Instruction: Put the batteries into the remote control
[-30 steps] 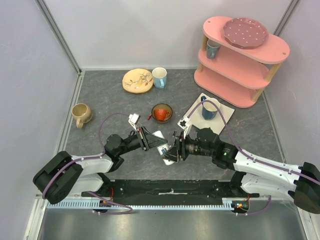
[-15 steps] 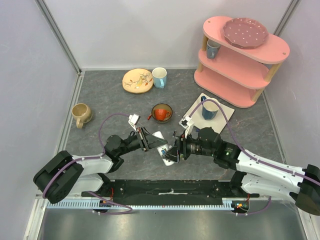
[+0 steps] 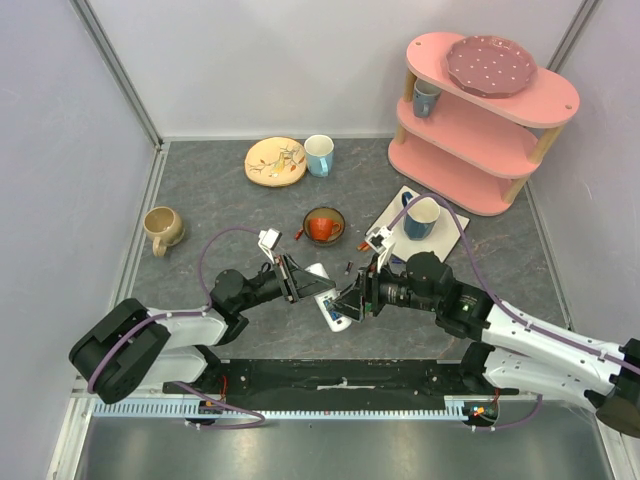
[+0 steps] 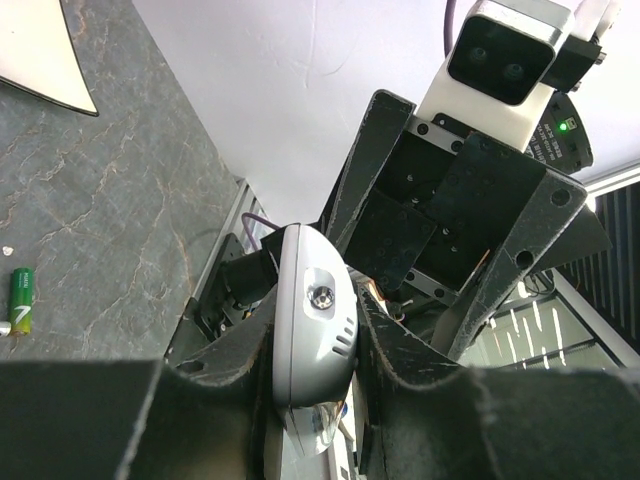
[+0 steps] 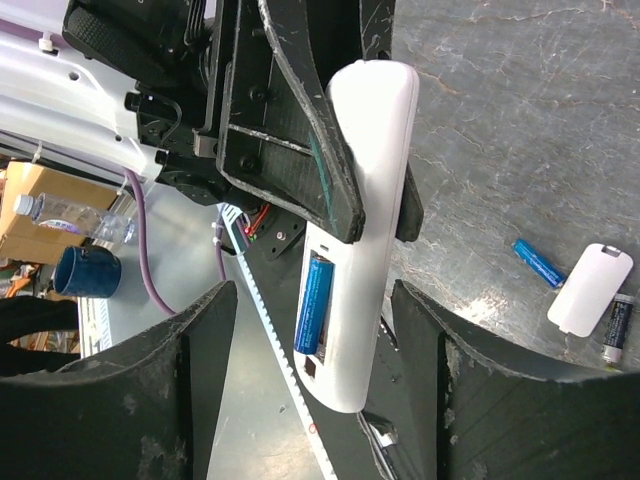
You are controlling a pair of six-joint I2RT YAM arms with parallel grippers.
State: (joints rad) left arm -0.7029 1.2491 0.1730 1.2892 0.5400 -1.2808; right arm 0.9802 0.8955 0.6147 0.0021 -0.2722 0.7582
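My left gripper is shut on the remote control, a slim white bar held above the table at the front middle. In the left wrist view the remote's rounded end sits between the fingers. My right gripper is open, its jaws standing either side of the remote's lower end without touching it. In the right wrist view the remote has an open compartment with one blue battery in it. A loose blue battery, a dark battery and the white cover piece lie on the table. A green battery lies there too.
A red cup in a brown bowl stands just behind the grippers. A blue mug sits on a white tile. A plate and a light blue mug are at the back, a beige mug at the left, a pink shelf at the back right.
My right gripper has risen a little and opened wider. The left gripper holds the remote still.
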